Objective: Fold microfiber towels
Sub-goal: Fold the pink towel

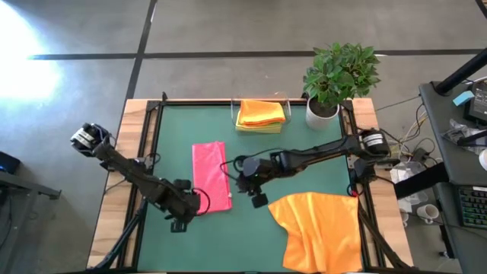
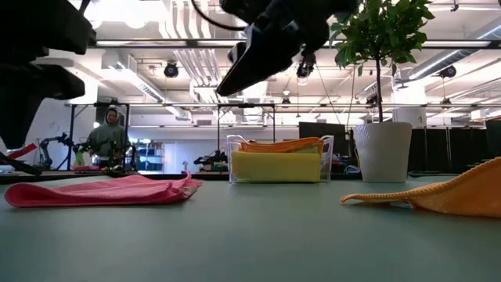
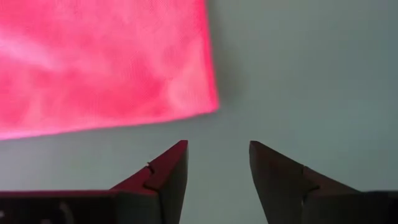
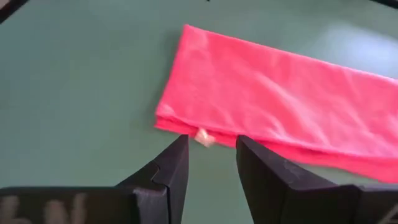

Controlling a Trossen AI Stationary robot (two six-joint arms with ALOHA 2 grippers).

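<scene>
A pink microfiber towel (image 1: 211, 176), folded into a long strip, lies flat on the green mat (image 1: 175, 129). My left gripper (image 3: 217, 146) hangs open over bare mat just past the strip's near end (image 3: 186, 93), pointing steeply down. My right gripper (image 4: 211, 140) is open too; in the low view it (image 2: 262, 51) is well above the table, slanting down toward the strip's edge (image 4: 186, 134). An orange towel (image 1: 319, 228) lies spread and rumpled at the near right. Folded orange and yellow towels (image 1: 261, 114) are stacked in a clear tray at the far edge.
A potted plant (image 1: 338, 76) in a white pot stands at the far right corner, beside the clear tray (image 2: 235, 160). Black rails (image 1: 148, 144) frame the mat. Bare mat lies between the pink strip and the orange towel. A person (image 2: 109, 137) is in the room beyond the table.
</scene>
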